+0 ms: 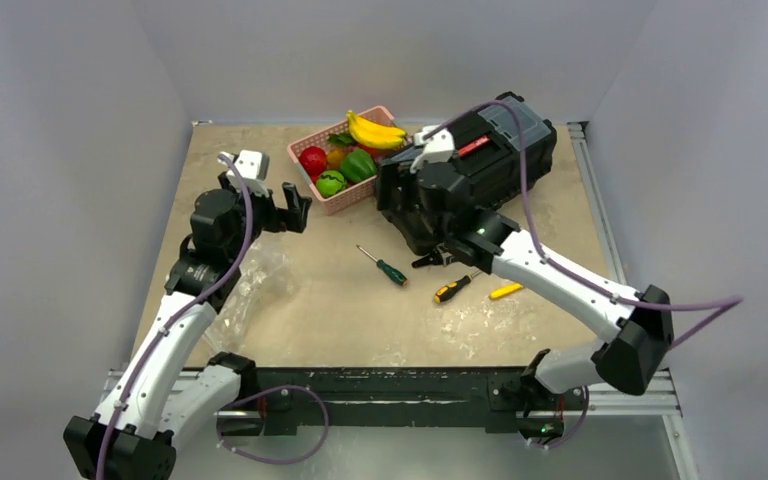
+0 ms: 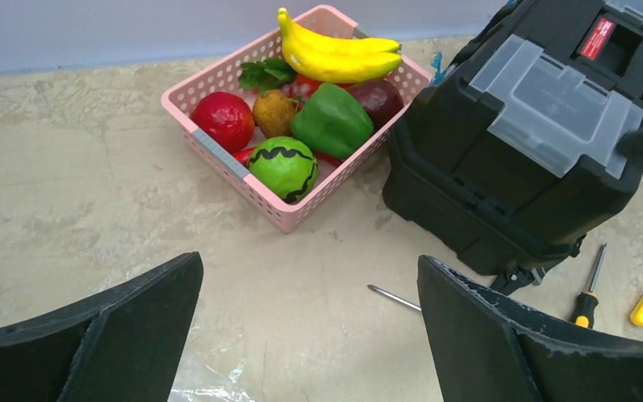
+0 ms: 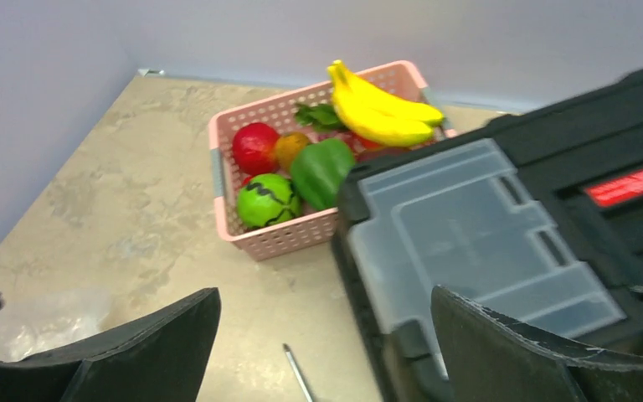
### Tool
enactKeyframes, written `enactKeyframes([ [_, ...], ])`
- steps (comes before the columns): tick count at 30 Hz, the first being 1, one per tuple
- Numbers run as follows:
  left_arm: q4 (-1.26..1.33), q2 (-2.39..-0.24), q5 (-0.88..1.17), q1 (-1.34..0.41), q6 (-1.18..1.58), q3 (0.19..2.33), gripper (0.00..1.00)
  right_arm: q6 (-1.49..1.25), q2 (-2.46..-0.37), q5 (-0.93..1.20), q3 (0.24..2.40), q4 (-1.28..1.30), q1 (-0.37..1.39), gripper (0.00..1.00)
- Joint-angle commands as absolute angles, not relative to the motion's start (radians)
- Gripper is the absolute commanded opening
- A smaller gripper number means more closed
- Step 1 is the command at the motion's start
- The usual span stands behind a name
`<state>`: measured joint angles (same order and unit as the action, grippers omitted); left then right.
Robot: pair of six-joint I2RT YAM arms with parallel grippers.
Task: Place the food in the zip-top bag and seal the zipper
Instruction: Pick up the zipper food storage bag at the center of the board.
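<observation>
Your left gripper (image 2: 310, 258) hangs over the left side of the table (image 1: 310, 310) with its fingers spread wide and nothing between them. Your right gripper (image 3: 325, 295) is just as wide and bare, close against the black toolbox (image 1: 505, 150) at the upper right. The food (image 1: 355, 152) all sits in the pink basket (image 1: 350, 202) at the upper middle, just beside the toolbox, while the clear bag (image 1: 252, 285) lies crinkled at the lower left beneath the left arm, its zipper too faint to make out.

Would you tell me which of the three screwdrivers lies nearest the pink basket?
The green-handled screwdriver, leftmost in the top view; the orange-handled screwdriver and yellow-handled screwdriver lie farther right.
</observation>
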<state>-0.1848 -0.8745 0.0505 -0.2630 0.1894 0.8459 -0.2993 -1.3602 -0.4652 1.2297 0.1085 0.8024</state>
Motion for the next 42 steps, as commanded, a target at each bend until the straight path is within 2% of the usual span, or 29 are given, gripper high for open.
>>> enactKeyframes([
  [1,-0.117,-0.855,0.068,-0.262,0.169,0.868,1.0,-0.273,-1.451,-0.609,1.342,0.158,0.915,0.99],
  [6,-0.157,-0.829,-0.122,-0.263,0.178,0.87,0.99,-0.26,-1.556,-0.589,1.425,0.17,1.003,0.99],
  [10,-0.228,-0.821,-0.333,-0.262,0.218,0.891,1.0,-0.3,-1.629,-0.477,1.44,0.169,1.018,0.99],
  [14,-0.282,-0.816,-0.524,-0.262,0.24,0.913,1.0,-0.36,-1.653,-0.322,1.373,0.067,1.027,0.99],
  [18,-0.316,-0.795,-0.613,-0.281,0.246,0.922,1.0,-0.427,-1.682,-0.176,1.278,-0.096,1.057,0.99],
  [22,-0.573,-0.753,-0.657,-0.284,0.388,0.98,1.0,-0.48,-1.735,-0.101,1.246,-0.212,1.1,0.99],
  [26,-0.814,-0.625,-0.68,-0.284,0.444,0.973,1.0,-0.562,-1.817,-0.16,1.267,-0.274,1.151,0.99],
  [33,-0.829,-0.326,-0.643,-0.284,0.349,0.872,1.0,-0.884,-1.967,-0.326,1.318,-0.359,1.178,0.99],
  [38,-0.812,-0.278,-0.58,-0.284,0.327,0.802,1.0,-0.805,-2.056,-0.335,1.383,-0.404,1.181,0.99],
  [42,-0.804,-0.287,-0.512,-0.284,0.316,0.804,0.99,-0.66,-2.105,-0.184,1.401,-0.511,1.171,0.99],
])
